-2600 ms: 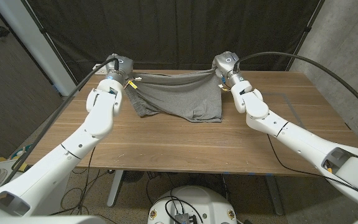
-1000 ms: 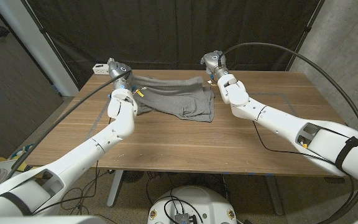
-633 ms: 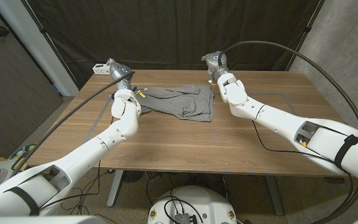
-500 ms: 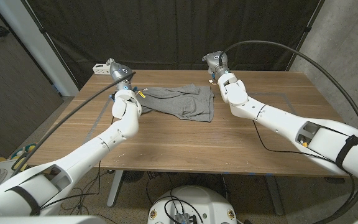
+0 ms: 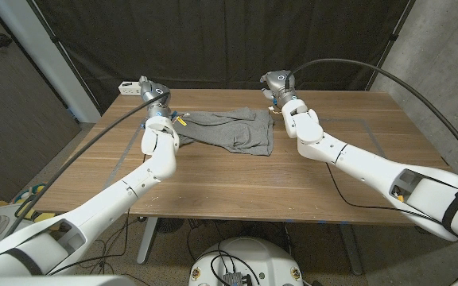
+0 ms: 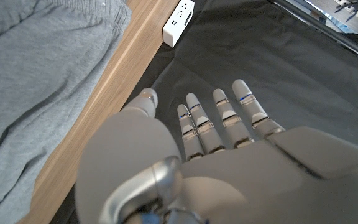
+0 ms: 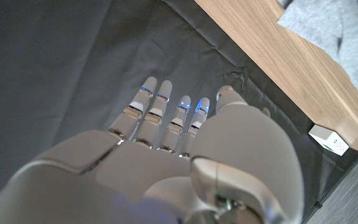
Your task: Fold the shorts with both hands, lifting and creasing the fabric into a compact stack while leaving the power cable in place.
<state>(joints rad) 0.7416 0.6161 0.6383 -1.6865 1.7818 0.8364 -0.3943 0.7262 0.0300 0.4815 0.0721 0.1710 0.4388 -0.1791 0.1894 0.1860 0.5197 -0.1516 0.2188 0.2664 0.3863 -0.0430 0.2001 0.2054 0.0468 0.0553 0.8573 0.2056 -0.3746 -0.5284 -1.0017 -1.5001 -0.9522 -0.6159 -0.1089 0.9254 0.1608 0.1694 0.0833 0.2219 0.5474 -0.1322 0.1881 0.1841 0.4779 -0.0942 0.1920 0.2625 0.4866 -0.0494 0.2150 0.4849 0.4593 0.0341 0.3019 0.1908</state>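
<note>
Both robot hands hold nothing. In the left wrist view, the left robot hand [image 6: 197,162] has its fingers [image 6: 194,124] straight and slightly apart, reaching past the bench's far edge toward the dark curtain [image 6: 278,68]. The right robot hand [image 7: 166,155] does the same, fingers extended over the curtain beside the bench [image 5: 237,179] edge. Grey shorts [image 5: 233,131] lie crumpled and partly folded on the far middle of the bench, between the two wrists. A white power strip [image 5: 129,86] sits at the bench's far left corner, well apart from the shorts.
</note>
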